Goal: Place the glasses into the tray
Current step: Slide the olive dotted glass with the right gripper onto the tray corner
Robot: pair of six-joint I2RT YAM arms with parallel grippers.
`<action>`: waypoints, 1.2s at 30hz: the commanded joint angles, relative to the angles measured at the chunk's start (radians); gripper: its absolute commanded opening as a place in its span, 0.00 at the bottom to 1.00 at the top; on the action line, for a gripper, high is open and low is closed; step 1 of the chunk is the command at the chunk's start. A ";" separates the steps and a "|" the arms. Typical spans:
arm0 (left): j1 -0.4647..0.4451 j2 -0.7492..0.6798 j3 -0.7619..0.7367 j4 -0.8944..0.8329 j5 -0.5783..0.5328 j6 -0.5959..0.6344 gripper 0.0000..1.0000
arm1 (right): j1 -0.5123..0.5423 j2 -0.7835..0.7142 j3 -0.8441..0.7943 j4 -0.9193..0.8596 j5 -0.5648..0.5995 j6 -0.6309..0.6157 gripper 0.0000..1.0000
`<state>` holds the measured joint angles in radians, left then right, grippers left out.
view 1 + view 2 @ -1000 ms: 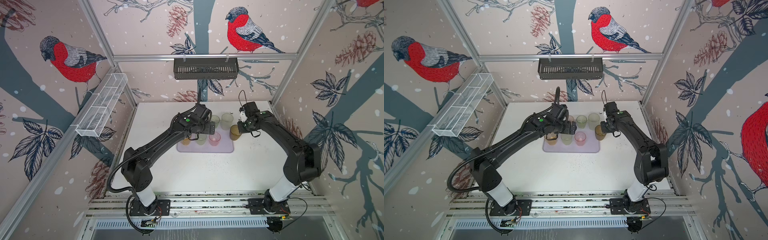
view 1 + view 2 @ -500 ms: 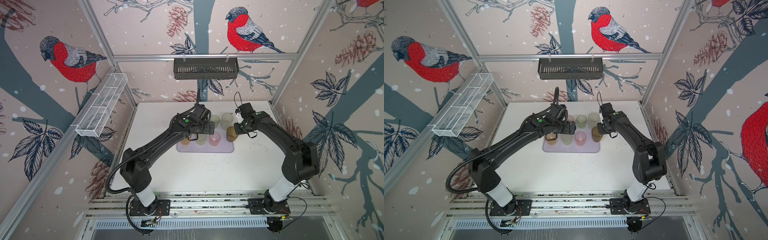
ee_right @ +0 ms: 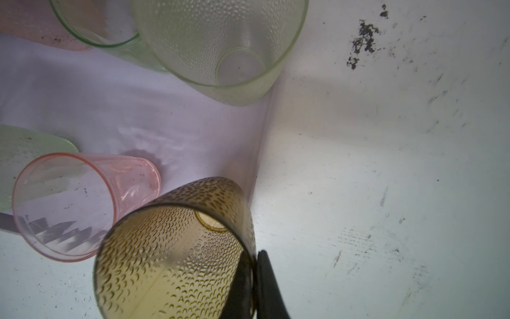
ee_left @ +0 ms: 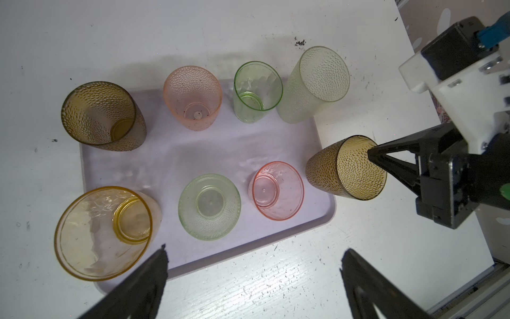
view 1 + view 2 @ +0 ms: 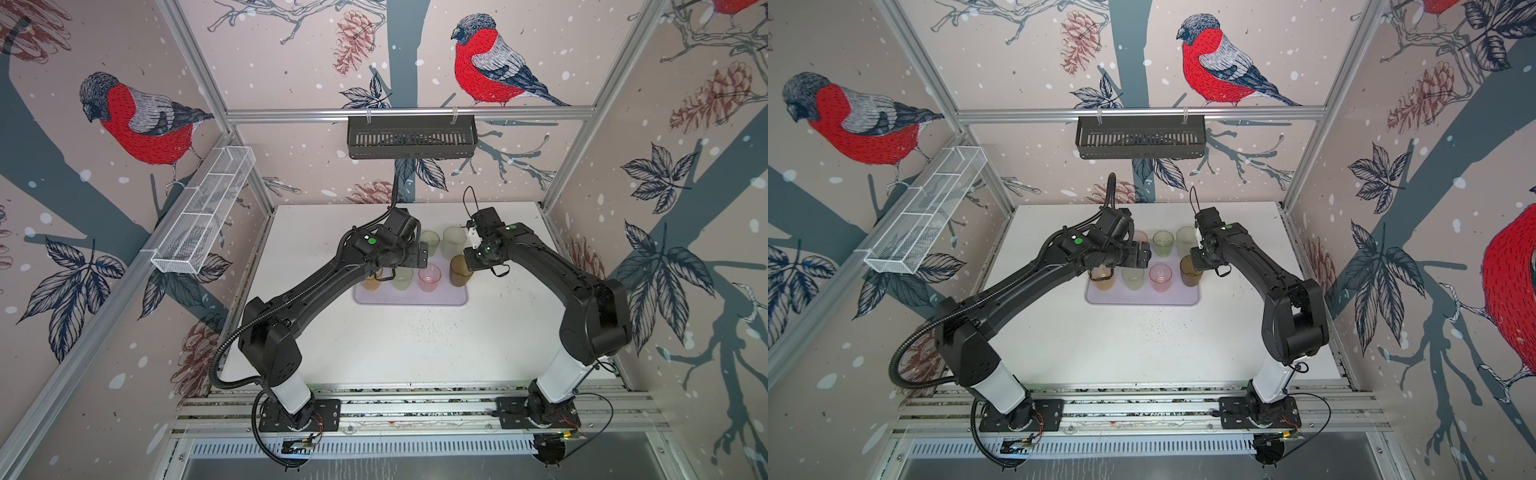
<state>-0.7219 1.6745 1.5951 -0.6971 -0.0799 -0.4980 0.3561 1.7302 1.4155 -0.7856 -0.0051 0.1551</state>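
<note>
The pale lilac tray (image 4: pixel 165 154) (image 5: pixel 415 297) holds several glasses. In the left wrist view they include an amber glass (image 4: pixel 105 232), a pale green one (image 4: pixel 209 207), a pink one (image 4: pixel 277 190), a frosted pink one (image 4: pixel 193 99) and a bright green one (image 4: pixel 258 91). A tall pale glass (image 4: pixel 314 82) stands at the tray's far right corner. My right gripper (image 3: pixel 255 276) (image 5: pixel 468 262) is shut on the rim of a tall brown glass (image 3: pixel 171 262) (image 5: pixel 458 270), upright at the tray's right edge. My left gripper (image 4: pixel 255 255) (image 5: pixel 1133 257) hangs open and empty over the tray's left part.
Another brown glass (image 4: pixel 102 116) stands at the tray's far left corner. A black slotted basket (image 5: pixel 411 137) hangs on the back wall and a white wire basket (image 5: pixel 203 216) on the left wall. The white table (image 5: pixel 395 345) carries dark specks.
My right gripper has carried the brown glass a little to the left, toward the tray's right edge. The left arm has barely moved.
</note>
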 commanded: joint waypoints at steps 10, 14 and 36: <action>0.003 -0.009 -0.005 0.021 -0.012 -0.006 0.97 | 0.012 0.014 -0.010 0.020 -0.013 0.015 0.03; 0.003 -0.011 -0.008 0.024 -0.003 -0.006 0.97 | 0.017 0.016 -0.019 0.026 -0.015 0.016 0.03; 0.003 -0.029 -0.028 0.030 0.011 -0.001 0.98 | 0.026 0.027 -0.032 0.046 -0.016 0.026 0.03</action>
<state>-0.7208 1.6554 1.5692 -0.6868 -0.0704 -0.4984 0.3786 1.7538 1.3857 -0.7536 -0.0208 0.1631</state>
